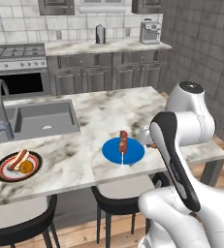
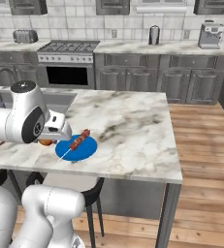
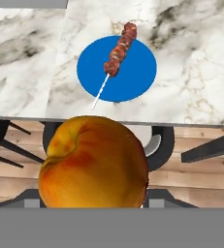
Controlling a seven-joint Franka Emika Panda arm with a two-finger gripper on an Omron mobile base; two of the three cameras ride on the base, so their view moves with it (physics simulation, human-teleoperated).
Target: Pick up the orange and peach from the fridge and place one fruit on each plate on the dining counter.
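Observation:
My gripper is shut on the peach, an orange-red fruit with a yellowish patch, held just off the near edge of the dining counter. Ahead of it lies the blue plate with a meat skewer across it. From the right base view the peach peeks out under the hand, left of the blue plate. Further left on the counter, the orange rests on the red-ringed plate beside a sausage. The fridge is out of view.
A sink and tap are set into the counter's left half. Dark stools stand under the near edge. My own arm blocks part of the counter's right end. The stove and wall cabinets stand behind.

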